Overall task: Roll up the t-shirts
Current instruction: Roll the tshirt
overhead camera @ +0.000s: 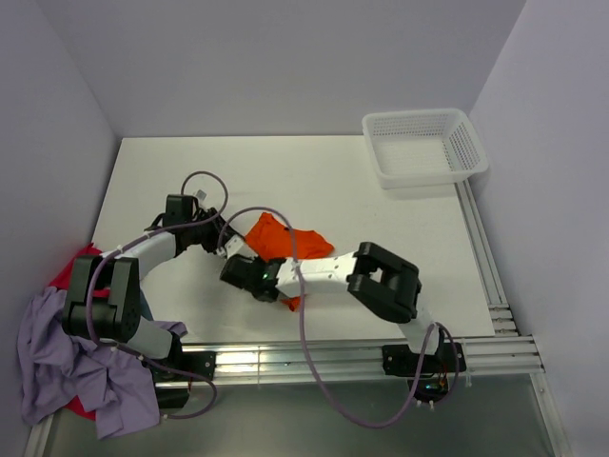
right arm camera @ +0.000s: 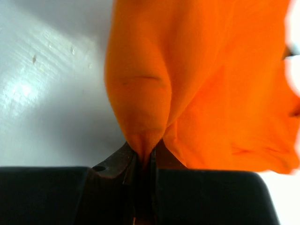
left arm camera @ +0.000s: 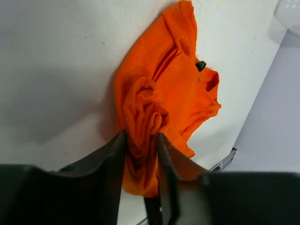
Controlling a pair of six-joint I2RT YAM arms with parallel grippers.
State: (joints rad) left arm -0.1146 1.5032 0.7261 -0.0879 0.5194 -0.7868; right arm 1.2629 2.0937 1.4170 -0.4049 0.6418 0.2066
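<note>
The bright orange t-shirt (overhead camera: 290, 241) lies crumpled on the white table (overhead camera: 381, 228) near the middle. My left gripper (overhead camera: 238, 246) is partly open around a bunched fold at its left edge; in the left wrist view the fingers (left arm camera: 140, 138) stand apart over a twisted wad of the orange t-shirt (left arm camera: 168, 89). My right gripper (overhead camera: 249, 276) reaches in from the right and is shut on another fold; in the right wrist view its tips (right arm camera: 144, 152) pinch the orange t-shirt (right arm camera: 211, 84), which is drawn taut into them. A lavender t-shirt (overhead camera: 57, 367) and a red one (overhead camera: 81, 265) lie heaped at the left front.
A white mesh basket (overhead camera: 423, 143) stands at the back right corner. Metal rails (overhead camera: 485, 257) run along the right and near edges. Purple cables (overhead camera: 304, 333) loop over both arms. Walls close the table at left, back and right.
</note>
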